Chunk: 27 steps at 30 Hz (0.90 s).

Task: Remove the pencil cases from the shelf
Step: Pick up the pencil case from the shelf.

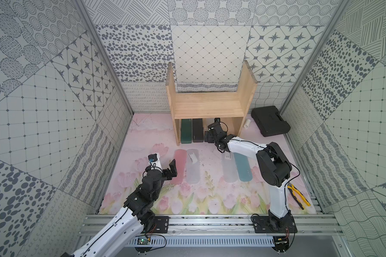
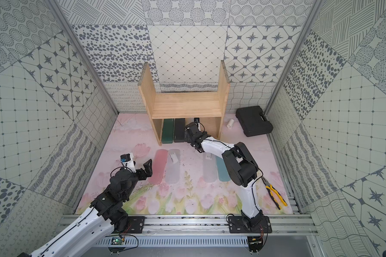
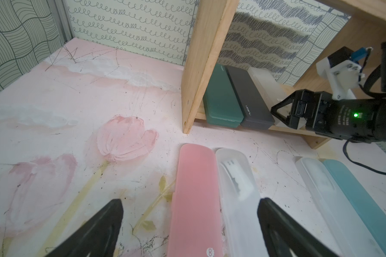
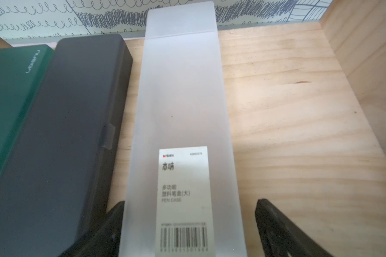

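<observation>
The shelf (image 1: 207, 104) stands at the far side of the flowered mat (image 1: 143, 138), and three pencil cases lie on its lower board. From left to right they are the dark green case (image 1: 186, 131), the black case (image 1: 197, 130) touching it, and the labelled frosted case (image 4: 181, 100) just beside the black one. All three lie lengthwise from near to far.

The right gripper (image 4: 190, 202) reaches into the lower compartment, with its jaws spread on both sides of the near end of the labelled frosted case. One finger (image 4: 114, 218) stands in the narrow gap between the black case and the frosted one. The other finger is clearly apart from the case, so nothing is pinched.

Four more cases lie on the mat in front of the shelf, in two pairs. The left pair is the pink case (image 1: 180, 166) and a frosted case with white paper inside (image 1: 193, 169), side by side and touching. The right pair is a second frosted case (image 1: 228, 171) and the blue case (image 1: 243, 171), partly under the right arm.

The left gripper (image 3: 191, 201) hangs above the near part of the pink case, with its jaws spread wide, and holds nothing.

A black tool case (image 1: 270, 121) and a small white roll (image 1: 247, 123) lie to the right of the shelf. Yellow-handled pliers (image 1: 298, 195) lie at the near right edge.
</observation>
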Tool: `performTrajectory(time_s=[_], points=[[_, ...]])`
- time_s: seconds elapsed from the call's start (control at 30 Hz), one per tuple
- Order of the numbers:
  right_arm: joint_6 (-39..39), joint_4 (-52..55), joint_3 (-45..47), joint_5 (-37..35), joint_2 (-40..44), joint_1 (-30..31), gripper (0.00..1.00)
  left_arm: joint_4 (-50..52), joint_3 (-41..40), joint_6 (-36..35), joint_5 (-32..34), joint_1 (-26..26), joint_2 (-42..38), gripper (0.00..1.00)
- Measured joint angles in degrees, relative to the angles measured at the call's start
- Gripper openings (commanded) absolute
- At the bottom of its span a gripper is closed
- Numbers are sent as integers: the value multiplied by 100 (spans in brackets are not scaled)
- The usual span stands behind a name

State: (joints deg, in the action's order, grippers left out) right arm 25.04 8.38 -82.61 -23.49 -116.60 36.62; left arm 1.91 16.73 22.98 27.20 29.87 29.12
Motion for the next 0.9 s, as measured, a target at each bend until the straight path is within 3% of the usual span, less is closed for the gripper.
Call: performTrajectory(time_s=[0.73,0.9], points=[[-640,68,-385,144,-295,-127,83,0,0,0,2,0,0,99],[-669,79,-501,186,-361,-144,77,0,0,0,2,0,4,99]])
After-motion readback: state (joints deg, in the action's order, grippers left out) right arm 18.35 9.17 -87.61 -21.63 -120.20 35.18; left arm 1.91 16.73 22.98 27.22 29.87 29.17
